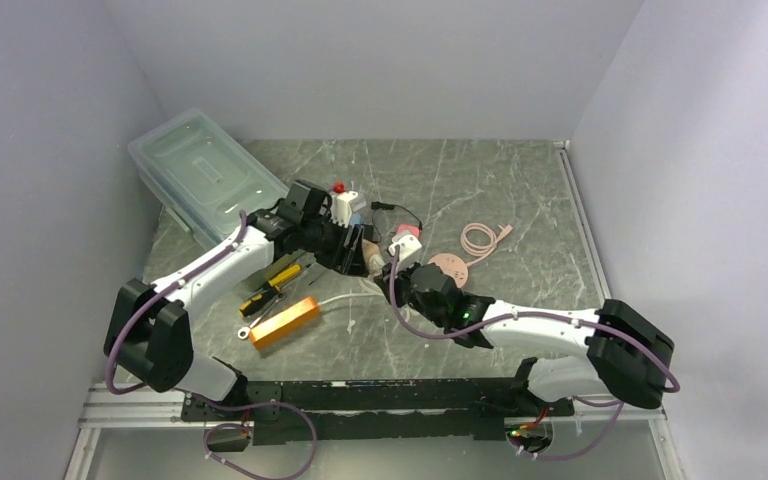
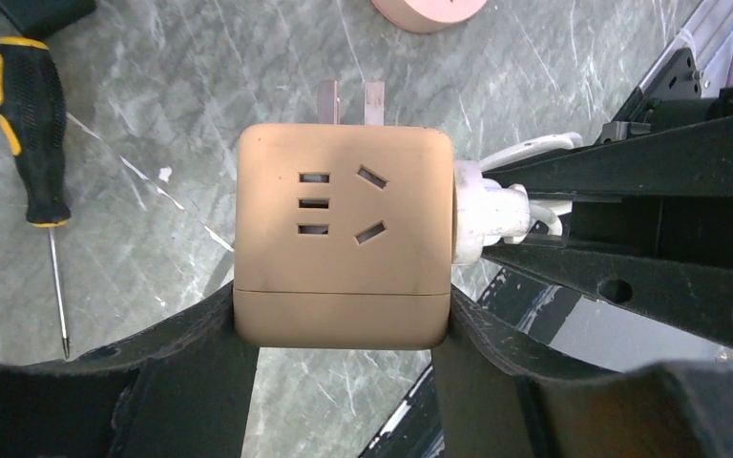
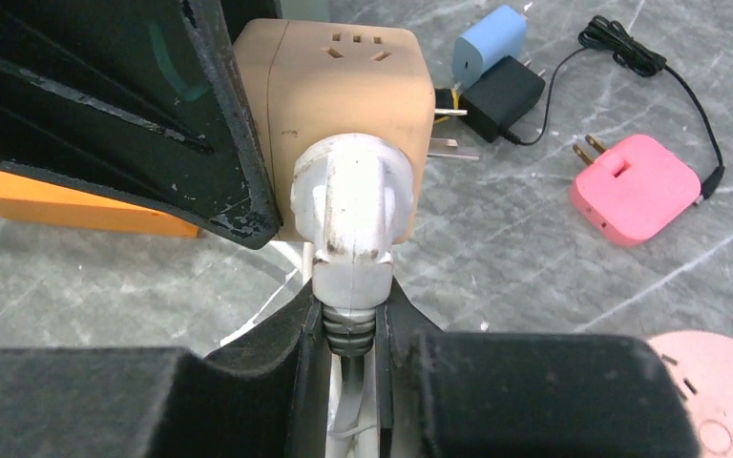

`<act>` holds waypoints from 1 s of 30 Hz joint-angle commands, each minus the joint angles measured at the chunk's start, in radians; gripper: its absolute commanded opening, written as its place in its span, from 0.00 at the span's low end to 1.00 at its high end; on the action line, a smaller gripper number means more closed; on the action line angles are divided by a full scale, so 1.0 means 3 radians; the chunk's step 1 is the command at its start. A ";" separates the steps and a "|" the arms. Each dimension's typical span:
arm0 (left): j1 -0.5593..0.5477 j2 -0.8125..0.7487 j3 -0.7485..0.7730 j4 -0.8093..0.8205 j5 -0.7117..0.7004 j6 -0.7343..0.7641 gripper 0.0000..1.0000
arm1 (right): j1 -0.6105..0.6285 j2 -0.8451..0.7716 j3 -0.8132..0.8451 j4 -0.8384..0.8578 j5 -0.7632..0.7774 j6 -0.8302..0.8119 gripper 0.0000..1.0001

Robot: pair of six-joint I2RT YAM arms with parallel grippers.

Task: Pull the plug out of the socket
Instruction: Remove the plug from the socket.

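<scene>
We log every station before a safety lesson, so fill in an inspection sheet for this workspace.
Surface: marbled grey table, no spills seen.
Job's things: white plug seated in tan cube socket.
Clutter: screwdriver, orange box, pink adapter, blue adapter, black adapter, clear bin.
Grippers: left gripper shut on the socket; right gripper shut on the plug's neck.
Cables: white cord from the plug; coiled pink cable.
Surroundings: plain pale walls.

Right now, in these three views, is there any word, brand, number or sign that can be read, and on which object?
No text can be read in any view.
The tan socket cube shows only slot openings.
The white plug, pink adapter, blue charger and orange box bear no visible marking; anything printed on them is too small to tell.
</scene>
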 commanded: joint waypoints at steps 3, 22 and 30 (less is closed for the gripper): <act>0.0084 0.0098 0.0257 0.0040 -0.1123 0.0206 0.00 | 0.0324 -0.0457 0.0434 -0.0334 0.0226 0.0132 0.00; 0.0089 0.0140 0.0324 -0.0062 -0.1680 0.0384 0.00 | 0.0414 -0.0934 0.0385 -0.0531 0.0277 0.0530 0.00; 0.0096 0.0196 0.0350 -0.0076 -0.1637 0.0366 0.00 | 0.0452 -0.0982 0.0406 -0.0577 0.0287 0.0537 0.00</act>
